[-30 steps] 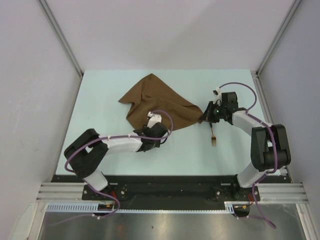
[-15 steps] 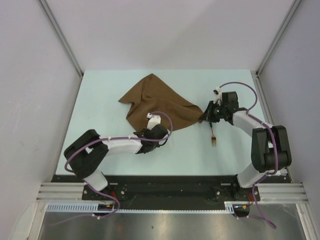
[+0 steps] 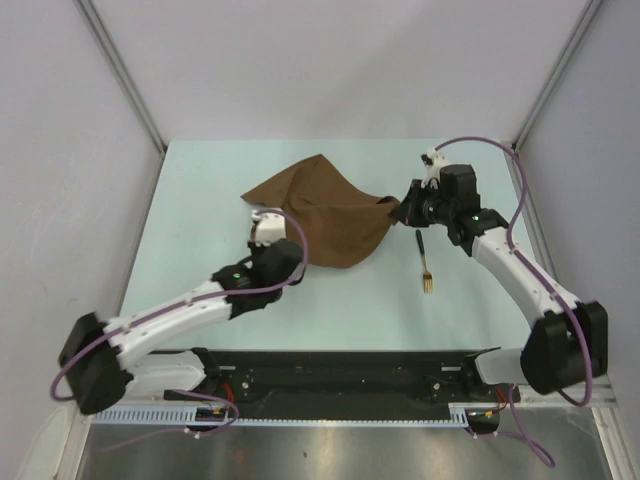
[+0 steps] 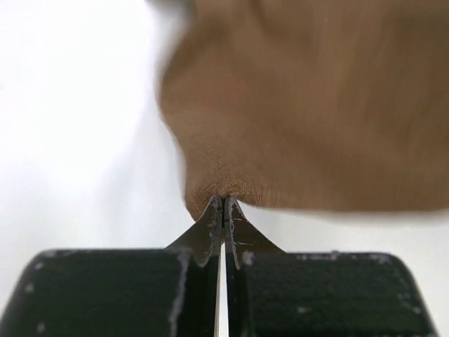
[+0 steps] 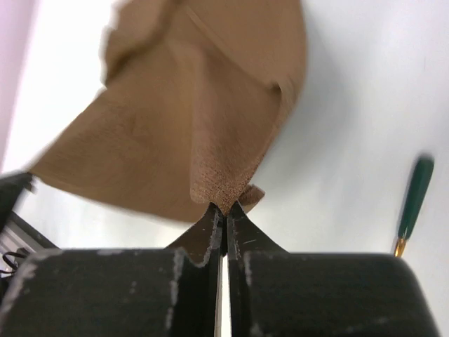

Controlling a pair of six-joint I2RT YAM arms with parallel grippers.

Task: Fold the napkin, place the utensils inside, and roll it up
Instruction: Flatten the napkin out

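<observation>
While the left gripper (image 4: 223, 201) has its jaws clenched on the napkin's (image 3: 325, 212) left corner, the right gripper (image 5: 224, 207) clamps the right corner — cloth slung between them, fork (image 3: 424, 262) flat on the bench (image 3: 200, 200) just beside.

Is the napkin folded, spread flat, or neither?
Neither: the napkin is rumpled and drapes between the left gripper and the right gripper, each shut on a corner.

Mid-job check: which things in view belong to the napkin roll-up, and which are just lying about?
Belongs to the job:
- napkin, pinched on one side by the left gripper and on the other by the right gripper
- fork, lying apart from the napkin

Just lying about:
- no other loose item shows; only the table underneath
</observation>
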